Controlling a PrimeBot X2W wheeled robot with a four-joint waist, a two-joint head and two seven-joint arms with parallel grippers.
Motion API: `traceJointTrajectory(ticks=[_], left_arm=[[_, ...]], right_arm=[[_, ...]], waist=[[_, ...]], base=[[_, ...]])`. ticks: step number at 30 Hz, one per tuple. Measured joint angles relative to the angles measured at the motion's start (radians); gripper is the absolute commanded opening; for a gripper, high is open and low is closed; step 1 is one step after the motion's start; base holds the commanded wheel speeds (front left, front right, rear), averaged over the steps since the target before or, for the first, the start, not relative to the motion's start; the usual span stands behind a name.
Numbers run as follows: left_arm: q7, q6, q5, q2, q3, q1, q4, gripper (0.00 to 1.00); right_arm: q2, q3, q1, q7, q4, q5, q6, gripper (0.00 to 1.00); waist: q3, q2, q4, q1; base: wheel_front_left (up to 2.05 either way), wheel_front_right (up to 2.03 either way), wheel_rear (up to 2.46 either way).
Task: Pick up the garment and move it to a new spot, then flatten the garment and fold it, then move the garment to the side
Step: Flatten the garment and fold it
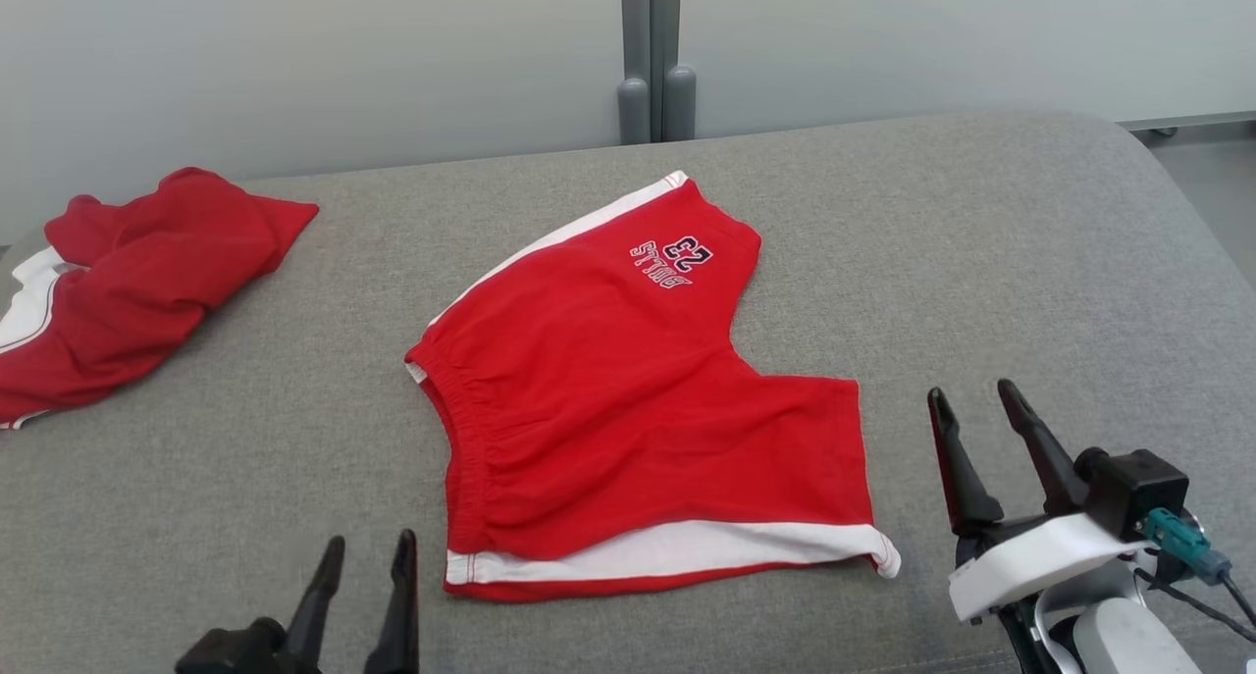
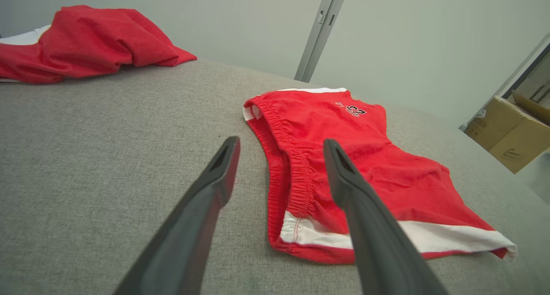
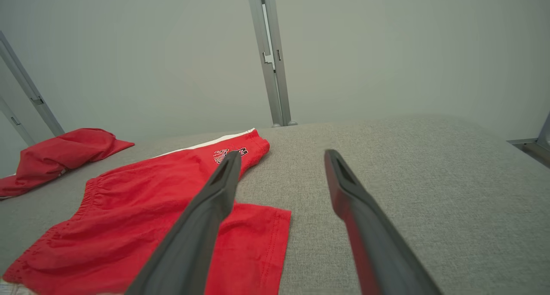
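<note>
A pair of red shorts with white side stripes and a dark "23" print, the garment (image 1: 628,389), lies spread flat in the middle of the grey padded surface (image 1: 981,262). It shows in the left wrist view (image 2: 378,174) and the right wrist view (image 3: 129,217) too. My left gripper (image 1: 363,551) hovers open at the lower left, just short of the waistband corner, with nothing between its fingers (image 2: 215,187). My right gripper (image 1: 971,409) stands open to the right of the leg hem, apart from the cloth, fingers (image 3: 343,187) bare.
A second red garment (image 1: 128,282) lies crumpled at the far left of the surface. A pale wall with a grey post (image 1: 653,56) runs behind. A cardboard box (image 2: 511,134) sits off the right side in the left wrist view.
</note>
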Motion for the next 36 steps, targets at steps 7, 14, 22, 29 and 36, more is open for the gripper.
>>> traceJointTrajectory(ticks=[7, 14, 22, 29, 36], left_arm=[[0.038, -0.039, 0.0, -0.003, -0.071, 0.008, 0.062, 1.0], [0.066, -0.059, 0.018, -0.005, -0.108, 0.0, 0.139, 1.0], [0.064, -0.06, 0.018, -0.011, -0.104, -0.061, 0.195, 1.0], [0.058, -0.06, 0.018, -0.013, -0.089, -0.081, 0.256, 1.0], [0.051, -0.061, 0.019, -0.015, -0.088, -0.115, 0.3, 1.0]], right_arm=[[-0.026, 0.046, 0.036, 0.0, 0.068, 0.0, 0.044, 1.0], [-0.023, 0.067, 0.036, 0.0, 0.111, 0.0, 0.06, 1.0], [-0.024, 0.104, 0.036, 0.0, 0.154, 0.0, 0.078, 1.0], [-0.024, 0.108, 0.035, 0.0, 0.188, 0.0, 0.081, 1.0], [-0.017, 0.129, 0.034, 0.0, 0.234, 0.01, 0.087, 1.0]], waist=[[0.017, 0.0, -0.008, 0.0], [0.041, 0.0, -0.029, 0.0], [0.068, 0.0, -0.056, 0.0], [0.076, 0.0, -0.067, 0.0], [0.078, 0.0, -0.073, 0.0]], base=[[0.0, 0.0, 0.0], [0.0, 0.0, 0.0], [0.0, 0.0, 0.0], [0.0, 0.0, 0.0], [0.0, 0.0, 0.0]])
